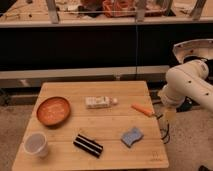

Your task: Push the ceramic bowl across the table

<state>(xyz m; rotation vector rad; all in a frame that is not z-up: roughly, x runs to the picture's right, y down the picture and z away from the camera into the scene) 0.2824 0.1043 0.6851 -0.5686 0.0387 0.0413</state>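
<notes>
The ceramic bowl [53, 110] is orange-terracotta with a speckled inside and sits upright on the left side of the light wooden table [115, 90]. The white robot arm [187, 85] is at the right, beyond the table's right edge. My gripper [166, 120] hangs down at the arm's lower end, just off the right edge of the table and far from the bowl. It holds nothing that I can see.
A translucent white cup [36, 144] stands in front of the bowl. A white bottle [99, 102] lies at the table's middle, an orange carrot-like stick [142, 109] to its right, a black ridged object [88, 145] and a blue sponge [132, 136] near the front. A dark counter runs behind.
</notes>
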